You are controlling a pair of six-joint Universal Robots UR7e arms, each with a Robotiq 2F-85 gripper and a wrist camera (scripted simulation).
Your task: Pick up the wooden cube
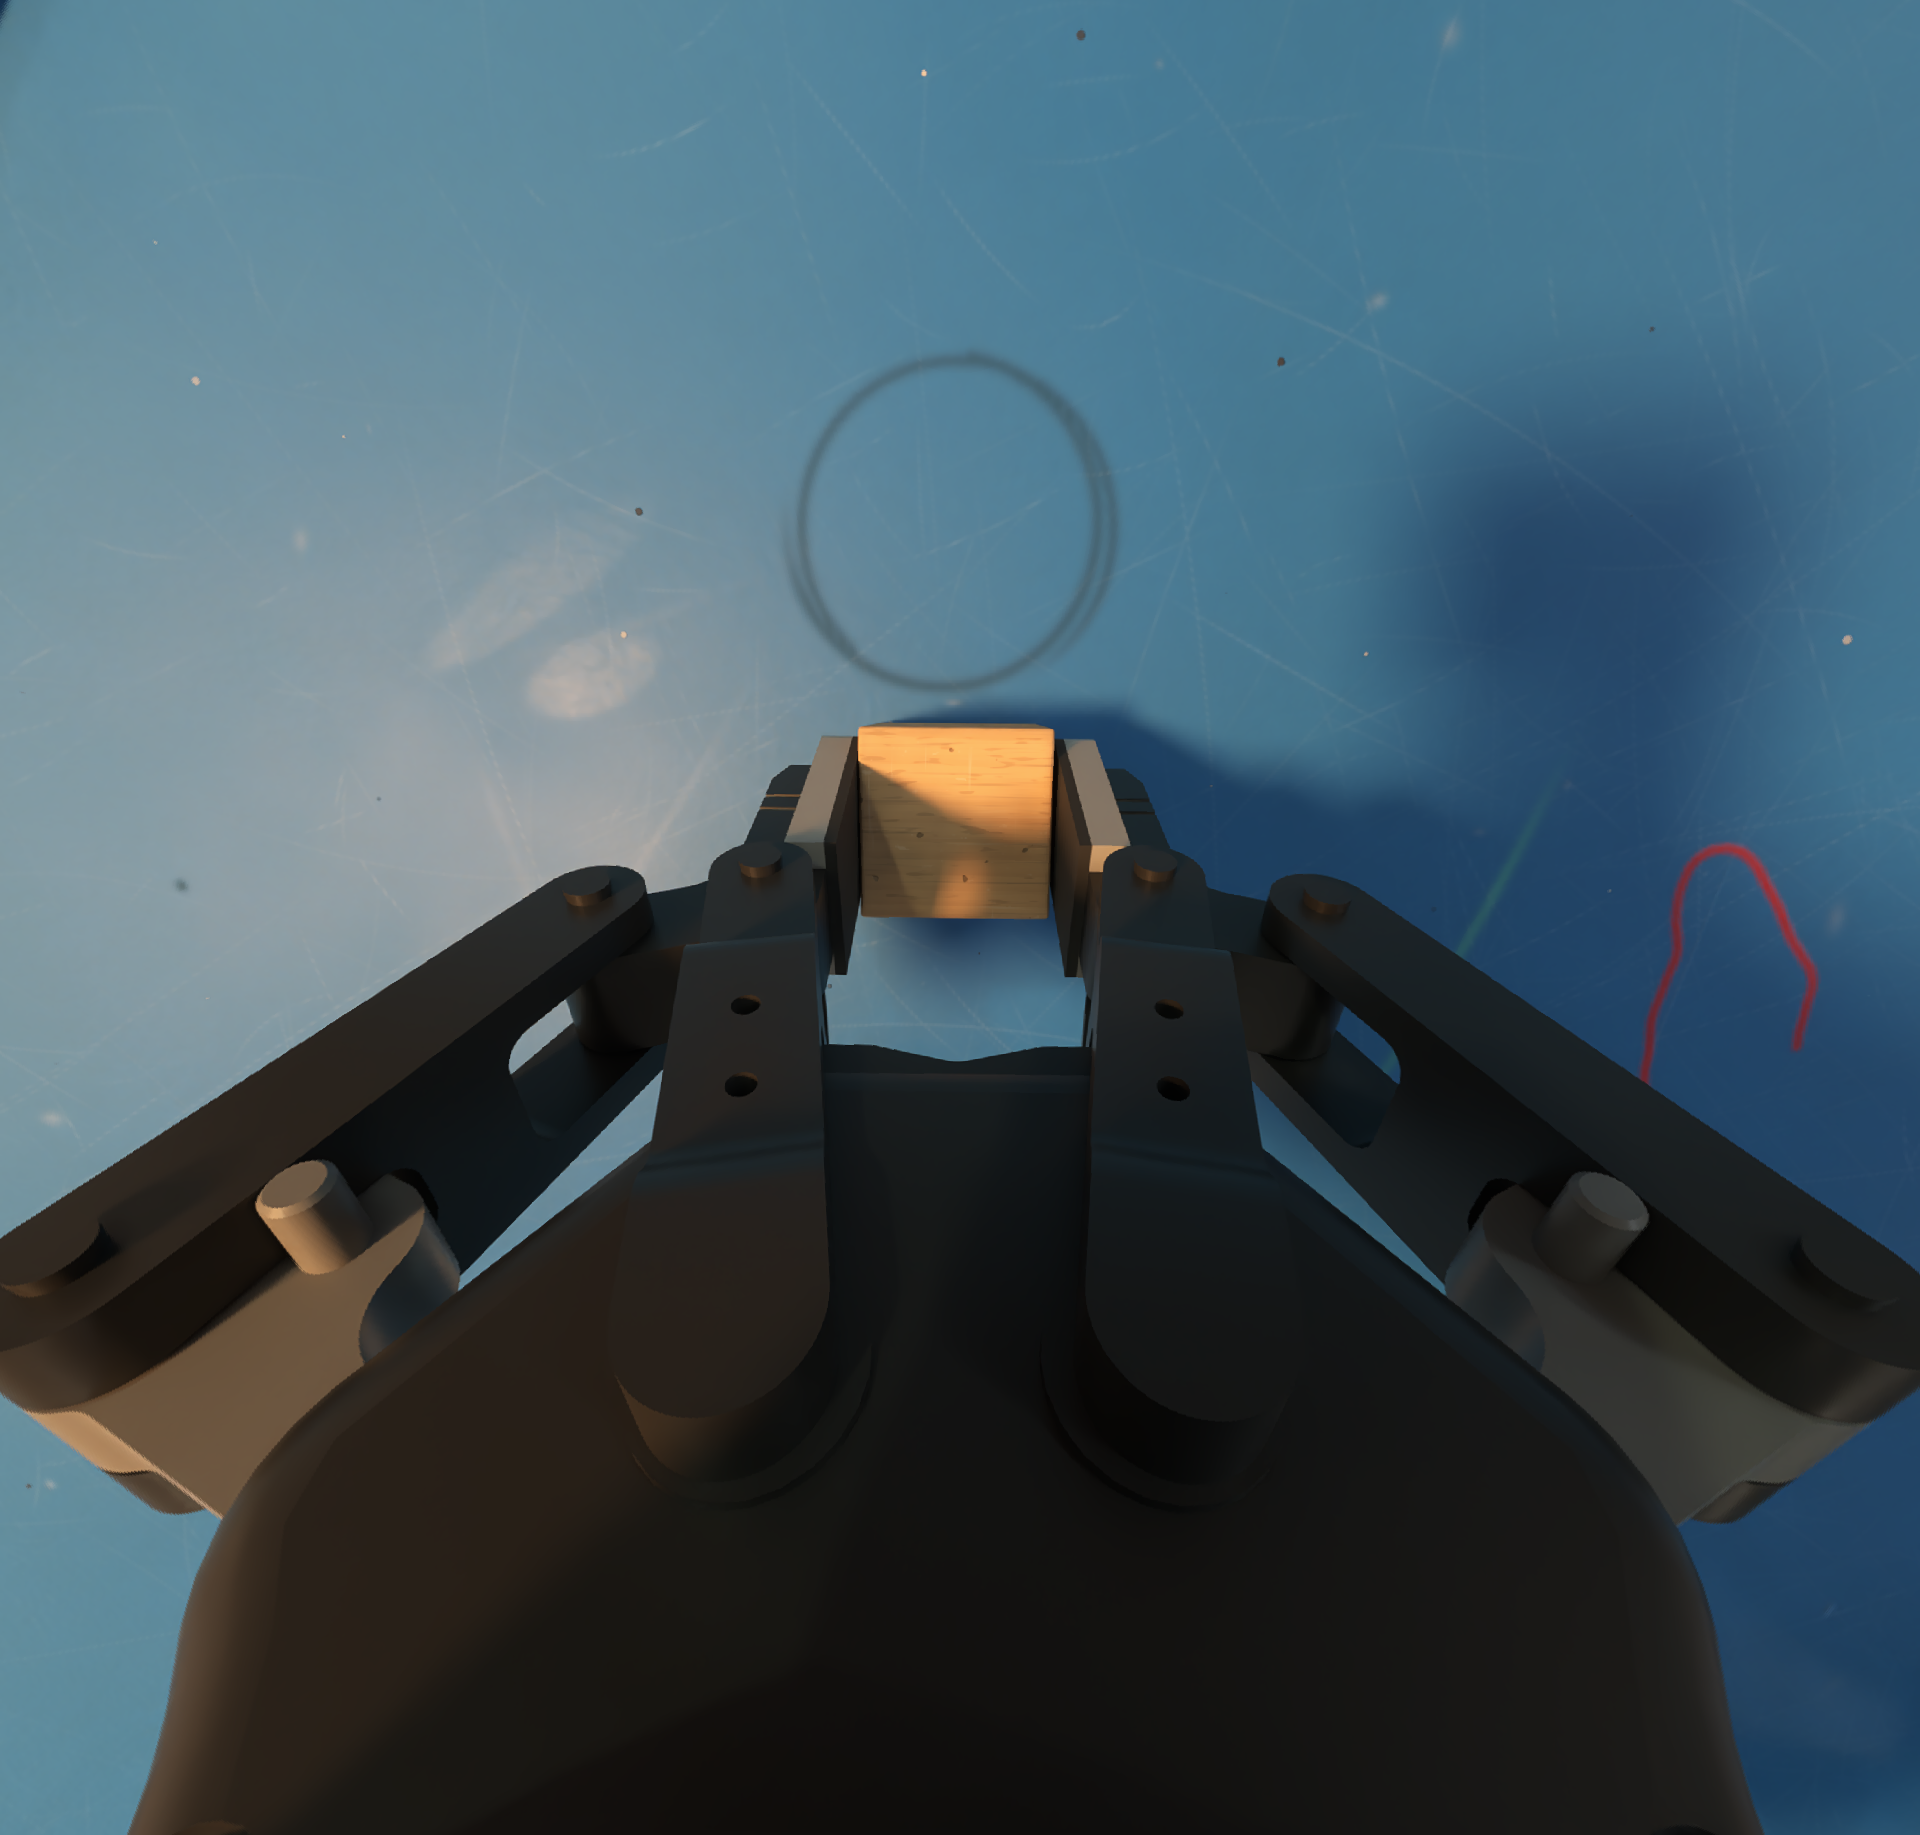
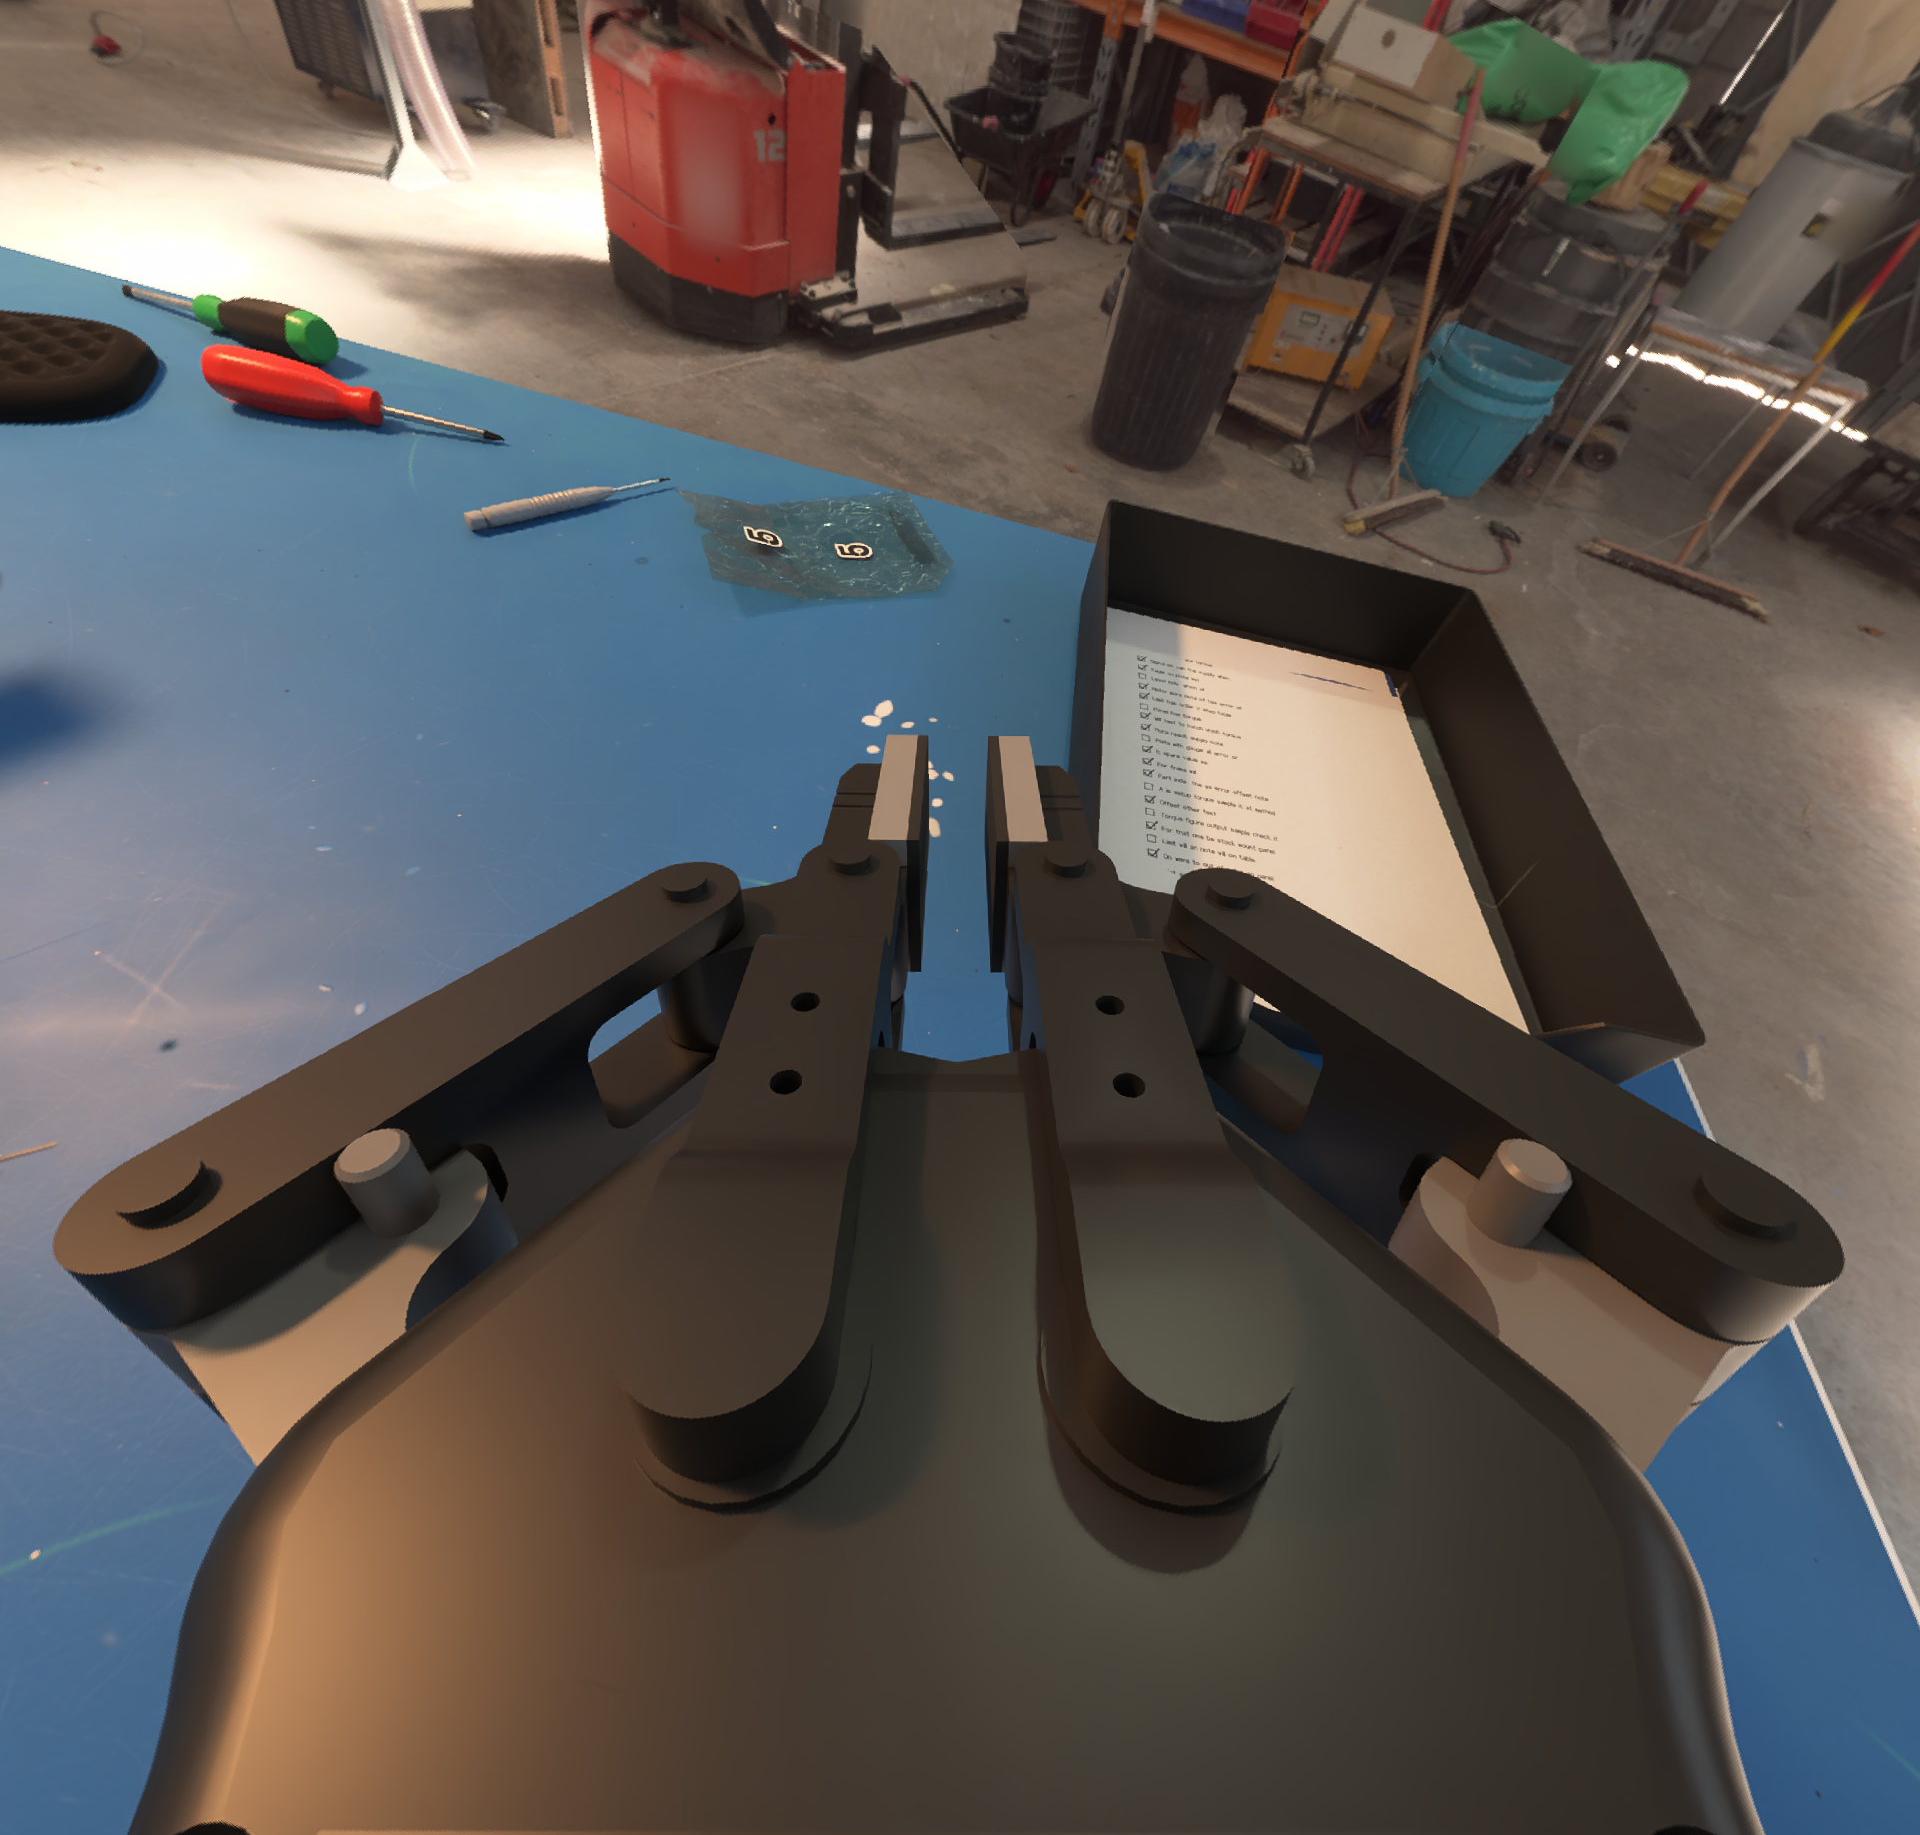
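Observation:
The wooden cube is light, with visible grain, and sits squarely between the two pads of my left gripper. The left gripper is shut on it, one pad on each side face, over the scratched blue table top. The cube's shadow falls on the table just behind it and to the right. I cannot tell whether the cube touches the table. My right gripper holds nothing; its jaws stand a narrow gap apart above the blue table. The cube does not show in the right wrist view.
A black tray holding a printed sheet stands right of the right gripper at the table edge. A red screwdriver, a green-and-black one, a grey tool, a clear bag and a black pad lie beyond.

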